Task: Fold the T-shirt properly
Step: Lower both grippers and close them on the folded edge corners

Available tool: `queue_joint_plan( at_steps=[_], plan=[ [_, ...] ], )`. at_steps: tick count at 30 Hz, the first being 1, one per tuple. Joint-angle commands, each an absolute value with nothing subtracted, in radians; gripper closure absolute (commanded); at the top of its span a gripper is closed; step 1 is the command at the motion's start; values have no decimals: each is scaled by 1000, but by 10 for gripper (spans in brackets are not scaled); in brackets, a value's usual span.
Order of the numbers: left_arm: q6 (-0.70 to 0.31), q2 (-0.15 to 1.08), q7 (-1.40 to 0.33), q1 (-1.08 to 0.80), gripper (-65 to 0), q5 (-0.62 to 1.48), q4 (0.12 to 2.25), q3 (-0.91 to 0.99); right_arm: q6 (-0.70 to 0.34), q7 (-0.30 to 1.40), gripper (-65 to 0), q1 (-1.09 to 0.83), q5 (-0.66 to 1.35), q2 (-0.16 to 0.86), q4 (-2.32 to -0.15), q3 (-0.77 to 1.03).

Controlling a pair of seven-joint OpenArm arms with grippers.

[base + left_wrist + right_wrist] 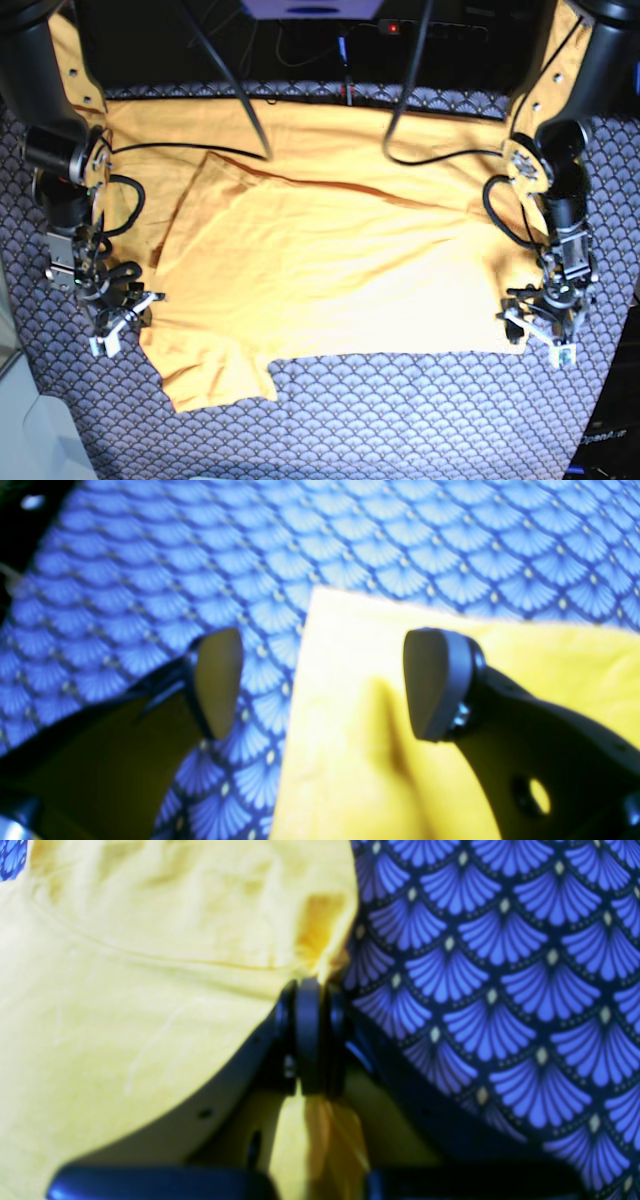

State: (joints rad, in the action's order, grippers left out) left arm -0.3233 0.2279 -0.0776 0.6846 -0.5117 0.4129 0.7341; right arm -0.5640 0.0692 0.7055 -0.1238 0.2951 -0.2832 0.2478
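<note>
Clearly soft and limp, the T-shirt (pixel 330 270) is spread across the patterned cloth (pixel 420 420), pinched at its edge by the closed right gripper (pixel 310 990), while the left gripper (pixel 320 685) is held wide apart, empty, over a hem corner best grasped there.

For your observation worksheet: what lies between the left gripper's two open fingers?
In the left wrist view, patterned cloth and the T-shirt edge lie between the left gripper fingers.

Orange-yellow T-shirt (pixel 330 270) on navy cloth (pixel 400 420) with white fan-scale pattern.
</note>
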Motion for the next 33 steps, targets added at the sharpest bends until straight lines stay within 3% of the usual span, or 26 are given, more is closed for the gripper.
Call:
queue_joint_plan(
  at_steps=[1,7,33],
  plan=[
    [-309,262,-19,748,-486,-510,378,733,-575,59,-7,736,-119,309,-298,249],
    [-254,328,87,816,-486,-513,162,733,-575,59,-7,734,-120,309,-298,249],
    [-252,285,90,774,-485,-503,163,661,-575,61,-7,734,-120,323,-298,249]
  ],
)
